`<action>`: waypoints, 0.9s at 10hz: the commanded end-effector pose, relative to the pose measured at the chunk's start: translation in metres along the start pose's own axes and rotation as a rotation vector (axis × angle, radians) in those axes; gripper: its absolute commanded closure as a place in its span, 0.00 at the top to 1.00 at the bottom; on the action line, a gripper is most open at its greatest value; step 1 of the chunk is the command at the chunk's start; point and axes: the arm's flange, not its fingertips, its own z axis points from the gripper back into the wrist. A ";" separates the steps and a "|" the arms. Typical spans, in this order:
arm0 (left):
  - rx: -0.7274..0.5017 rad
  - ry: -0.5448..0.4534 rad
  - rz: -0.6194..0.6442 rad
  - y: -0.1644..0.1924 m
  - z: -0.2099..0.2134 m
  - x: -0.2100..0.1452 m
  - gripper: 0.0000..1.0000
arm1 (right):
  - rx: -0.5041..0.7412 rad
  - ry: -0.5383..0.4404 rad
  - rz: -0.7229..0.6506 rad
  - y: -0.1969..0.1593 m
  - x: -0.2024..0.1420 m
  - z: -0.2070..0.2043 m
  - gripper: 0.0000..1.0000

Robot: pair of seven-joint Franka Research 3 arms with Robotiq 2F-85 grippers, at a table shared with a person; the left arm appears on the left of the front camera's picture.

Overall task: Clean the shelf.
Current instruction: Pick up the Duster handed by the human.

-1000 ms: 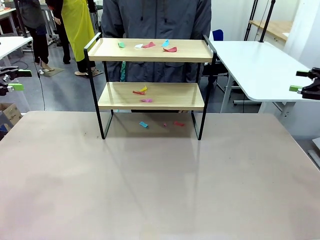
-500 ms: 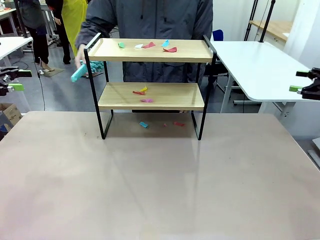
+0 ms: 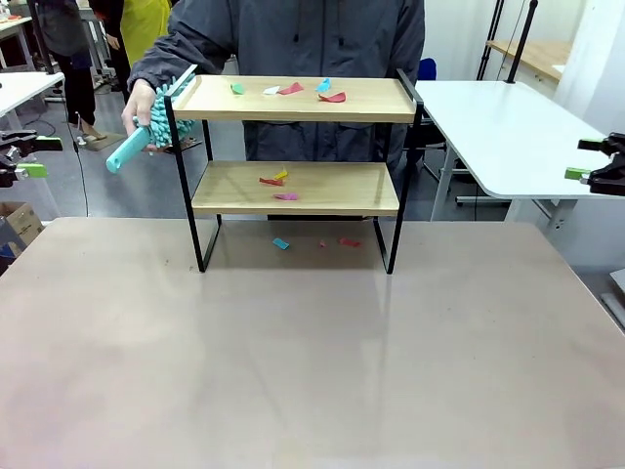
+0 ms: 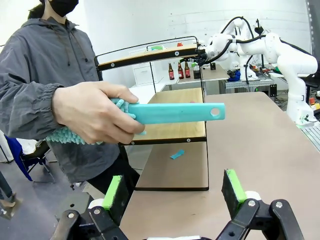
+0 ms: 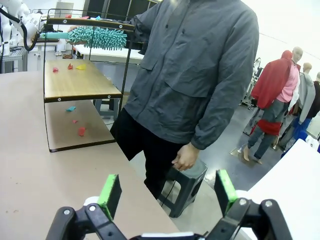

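The two-tier light wooden shelf on a black frame (image 3: 376,98) stands far-centre on the beige worktop (image 3: 312,371), with coloured paper scraps (image 3: 293,90) on both boards. The left end effector (image 3: 39,156) and right end effector (image 3: 583,159) gape empty. A person's hand (image 3: 142,103) holds out a teal fluffy duster (image 3: 125,153); I'd say grasp its handle squarely.
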 end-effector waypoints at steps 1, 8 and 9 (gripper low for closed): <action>0.000 0.000 -0.013 0.000 0.000 0.002 1.00 | 0.000 0.005 -0.018 -0.001 0.007 -0.001 1.00; 0.000 0.000 0.000 0.000 0.000 0.000 1.00 | 0.000 0.005 -0.018 -0.001 0.007 -0.001 1.00; 0.004 0.031 0.017 -0.002 0.004 0.028 1.00 | 0.000 0.005 -0.018 -0.001 0.007 -0.001 1.00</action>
